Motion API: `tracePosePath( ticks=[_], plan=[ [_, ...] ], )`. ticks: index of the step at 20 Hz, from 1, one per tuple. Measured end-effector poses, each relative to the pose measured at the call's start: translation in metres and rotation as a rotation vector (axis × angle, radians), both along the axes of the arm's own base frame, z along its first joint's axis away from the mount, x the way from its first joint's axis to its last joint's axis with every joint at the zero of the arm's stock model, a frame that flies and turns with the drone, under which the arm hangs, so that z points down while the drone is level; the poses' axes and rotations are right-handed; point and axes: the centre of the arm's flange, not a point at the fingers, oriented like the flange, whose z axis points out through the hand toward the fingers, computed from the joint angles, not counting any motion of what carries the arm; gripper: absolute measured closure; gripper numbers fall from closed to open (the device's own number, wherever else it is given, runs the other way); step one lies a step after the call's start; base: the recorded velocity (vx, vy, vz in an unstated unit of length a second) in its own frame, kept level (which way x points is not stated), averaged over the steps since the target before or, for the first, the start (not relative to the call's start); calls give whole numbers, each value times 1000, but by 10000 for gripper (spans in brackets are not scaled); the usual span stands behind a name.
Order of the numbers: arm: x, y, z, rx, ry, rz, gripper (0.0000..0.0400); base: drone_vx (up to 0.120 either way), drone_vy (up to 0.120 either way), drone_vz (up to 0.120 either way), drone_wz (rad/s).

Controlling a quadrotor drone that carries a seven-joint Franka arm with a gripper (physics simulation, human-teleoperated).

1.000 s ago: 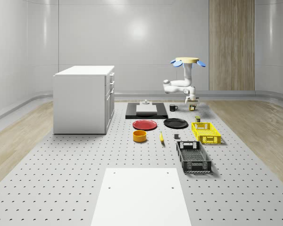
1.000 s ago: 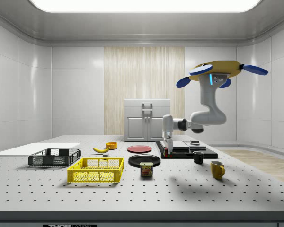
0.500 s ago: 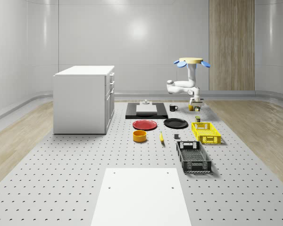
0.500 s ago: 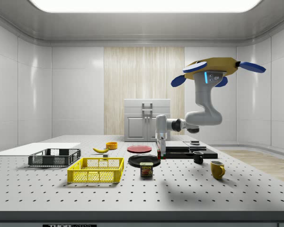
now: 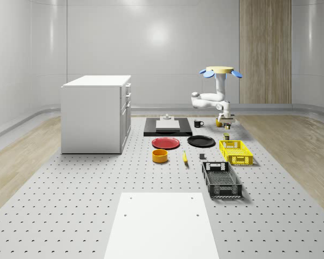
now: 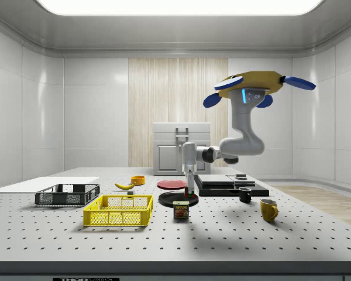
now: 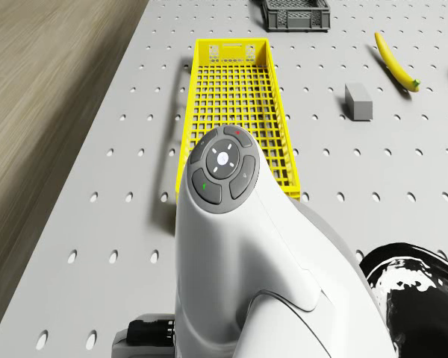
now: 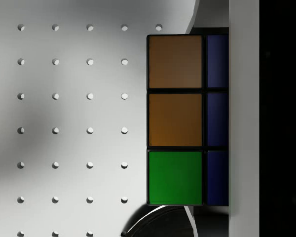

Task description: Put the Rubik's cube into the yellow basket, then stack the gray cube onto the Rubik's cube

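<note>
Beneath the wrist, the gripper (image 6: 191, 187) points straight down and is clamped on the Rubik's cube (image 6: 191, 192). In the wrist view the cube (image 8: 175, 118) sits close to the lens, showing two orange tiles, one green tile and a blue side. The perforated table (image 8: 64, 123) lies farther below it, and the cube does not appear to rest on anything.

In the side view the cube hangs just in front of the black plate (image 6: 176, 199) and above the meat can (image 6: 181, 209) (how far it clears them I cannot tell). The white arm (image 6: 240, 143) bends up from the gripper to the drone (image 6: 251, 85), which hovers well above the table. In the whole-scene view the drone (image 5: 218, 70) is over the table's far right part.

The yellow basket (image 5: 237, 160) rests on the table on the near side of the gripper (image 5: 227, 123) in that view, apart from it. The drone view looks past the arm (image 7: 231, 246) onto the basket (image 7: 231, 112). The gray cube (image 7: 358, 101) stands on the table beside the basket, between it and the banana (image 7: 396, 63). The black basket (image 7: 295, 13) sits beyond the yellow one. A yellow mug (image 6: 269, 209) and a black mug (image 6: 244, 195) stand at the side view's right.
</note>
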Motion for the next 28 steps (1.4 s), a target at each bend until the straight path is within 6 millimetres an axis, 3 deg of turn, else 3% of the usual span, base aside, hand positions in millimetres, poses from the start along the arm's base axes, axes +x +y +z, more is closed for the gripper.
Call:
tracePosePath(
  ticks=[3,28],
  plan=[
    [0,0,0,0,0,0,75,120,-93,0,0],
    [0,0,0,0,0,0,75,120,0,0,0]
  ],
)
